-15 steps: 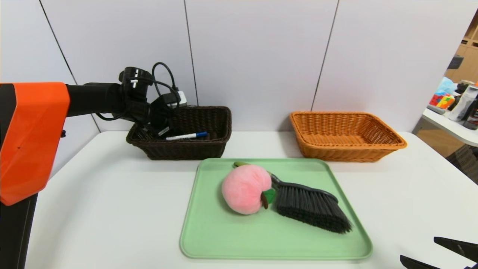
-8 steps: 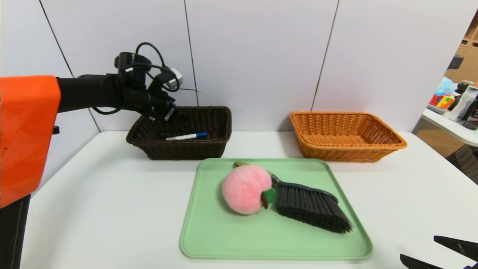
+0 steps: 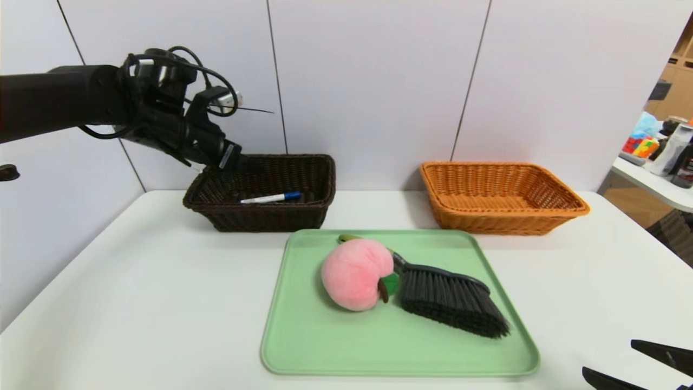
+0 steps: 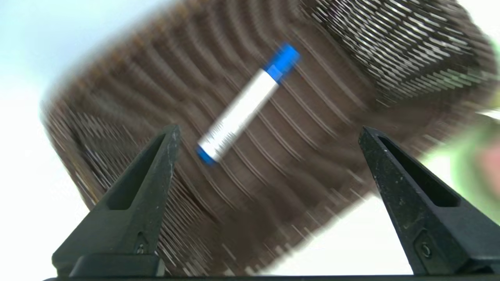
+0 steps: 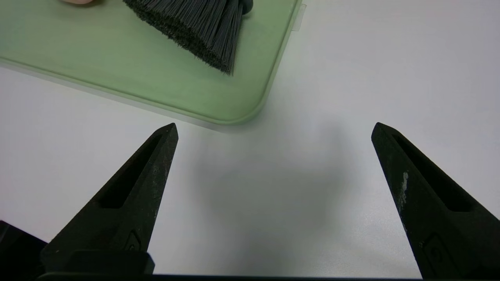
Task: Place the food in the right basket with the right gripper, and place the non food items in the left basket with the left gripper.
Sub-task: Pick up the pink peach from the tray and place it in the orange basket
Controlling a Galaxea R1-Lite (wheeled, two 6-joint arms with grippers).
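Left end effector spread, upper left of frame. Dark grey-bristled, green-handled hand brush at centre right: light, probably stiff; take its handle, bristles flex.

No text, brand, number or sign can be read anywhere. The marker pen in the dark brown basket carries a patch of dark print on its white barrel, but it is too blurred to make out. A small label on the left gripper is likewise too small to read.
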